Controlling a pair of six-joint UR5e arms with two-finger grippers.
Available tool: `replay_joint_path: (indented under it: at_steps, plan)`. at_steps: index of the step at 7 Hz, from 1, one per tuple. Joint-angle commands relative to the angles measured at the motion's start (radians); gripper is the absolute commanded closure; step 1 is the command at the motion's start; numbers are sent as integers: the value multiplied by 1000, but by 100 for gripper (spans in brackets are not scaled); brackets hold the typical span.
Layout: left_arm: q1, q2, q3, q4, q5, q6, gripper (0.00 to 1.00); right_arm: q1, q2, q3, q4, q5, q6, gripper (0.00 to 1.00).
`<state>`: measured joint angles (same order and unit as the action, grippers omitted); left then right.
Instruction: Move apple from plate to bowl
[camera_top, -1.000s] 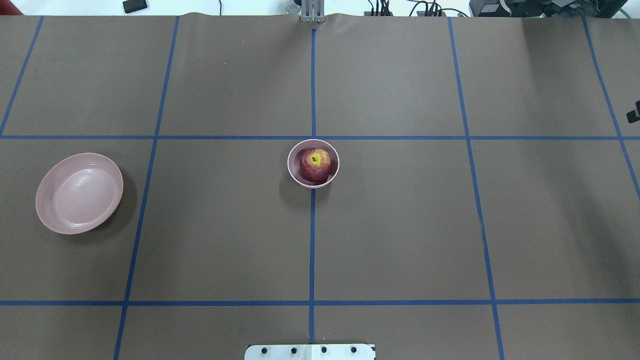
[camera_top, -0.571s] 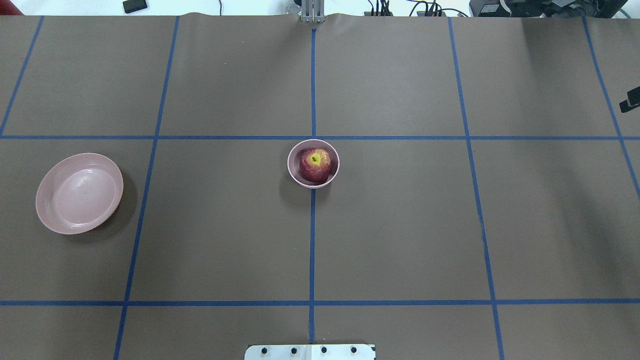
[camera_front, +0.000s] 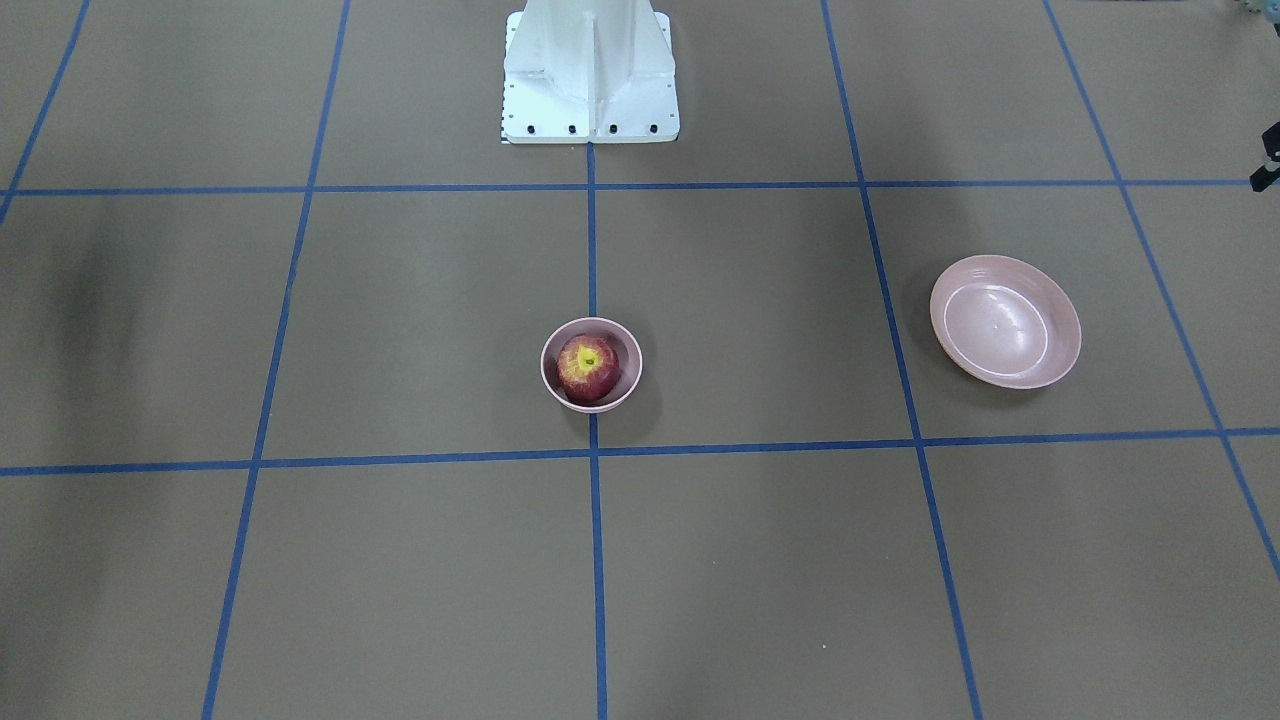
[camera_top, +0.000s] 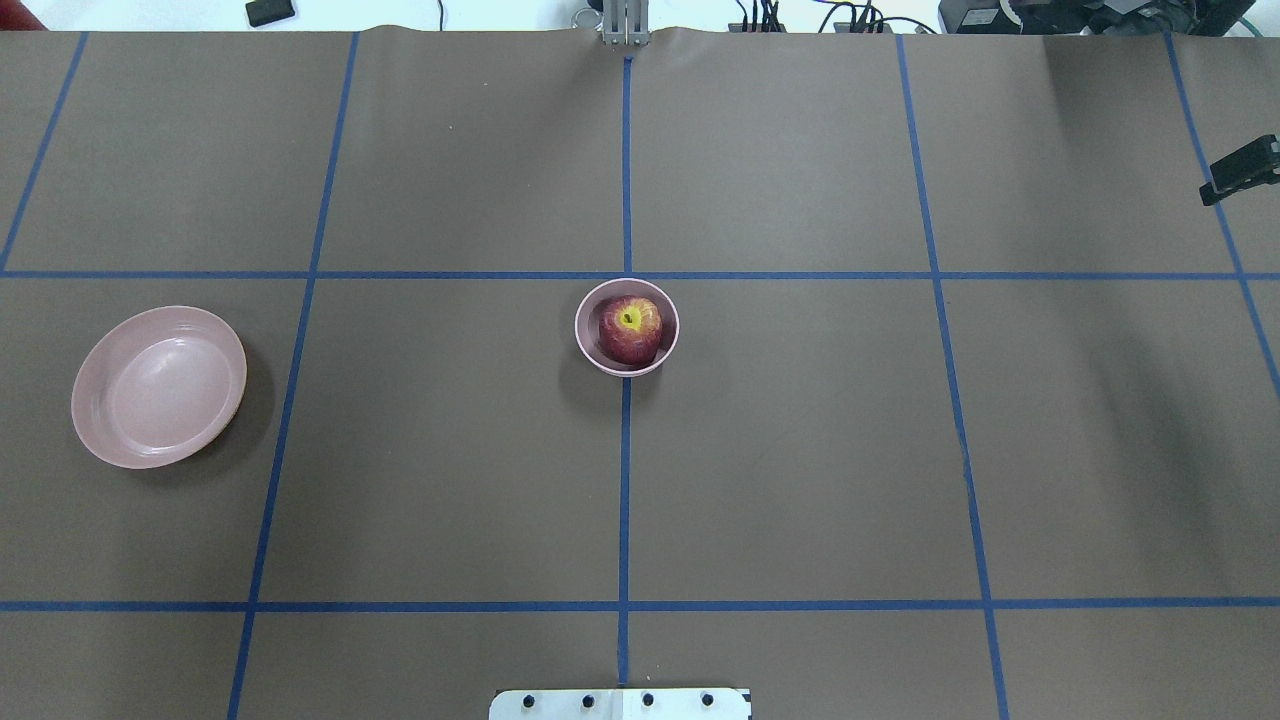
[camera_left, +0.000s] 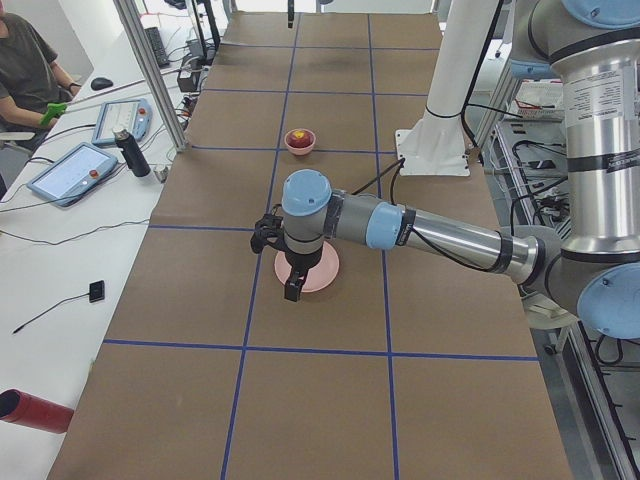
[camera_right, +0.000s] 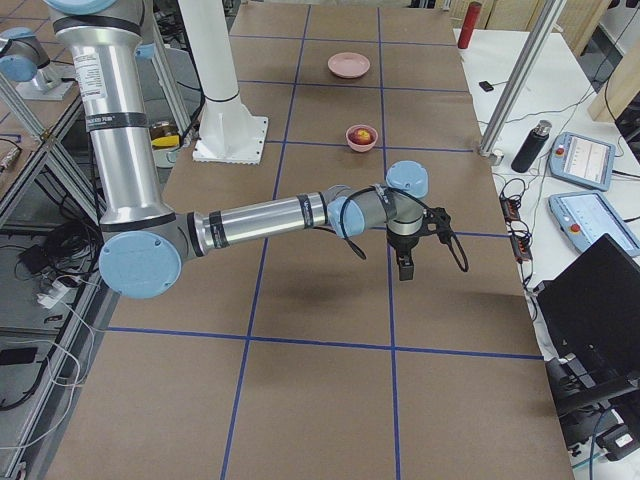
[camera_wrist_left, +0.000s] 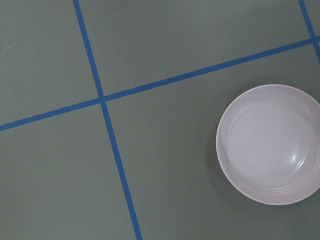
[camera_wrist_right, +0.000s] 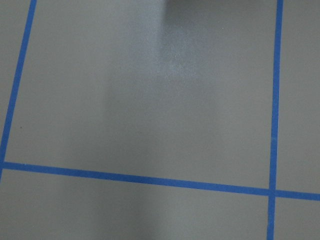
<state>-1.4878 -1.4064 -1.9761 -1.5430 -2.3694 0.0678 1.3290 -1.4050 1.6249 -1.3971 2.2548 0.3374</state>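
Note:
The dark-red apple (camera_top: 630, 328) sits in the small deep pink bowl (camera_top: 583, 345) at the table's middle; it also shows in the front view (camera_front: 587, 368). The wide pink plate (camera_top: 158, 387) lies empty at the overhead view's left and fills the lower right of the left wrist view (camera_wrist_left: 270, 145). My left gripper (camera_left: 292, 285) hangs high, in line with the plate in the left side view. My right gripper (camera_right: 405, 265) hangs over bare table on my right; a dark sliver of it (camera_top: 1240, 175) shows at the overhead's edge. The left one is open; I cannot tell whether the right one is open or shut.
The white robot pedestal (camera_front: 590, 70) stands at the table's near edge. Blue tape lines grid the brown table. A bench with tablets, a bottle (camera_left: 130, 152) and a seated person (camera_left: 20, 60) runs along the far side. A red cylinder (camera_left: 30, 410) lies there.
The dark part of my right gripper at the overhead view's right edge has moved further in and up the view. The apple, bowl and plate have not moved.

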Motion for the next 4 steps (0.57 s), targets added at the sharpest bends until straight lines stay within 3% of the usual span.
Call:
replay_joint_path:
  at_steps: [1, 4]
  plan:
    - [1, -3, 2, -2, -8, 0, 2, -10, 30, -14, -2, 75, -3, 0]
    - [0, -9, 16, 0, -57, -6, 2, -56, 24, -8, -34, 60, -14, 0]
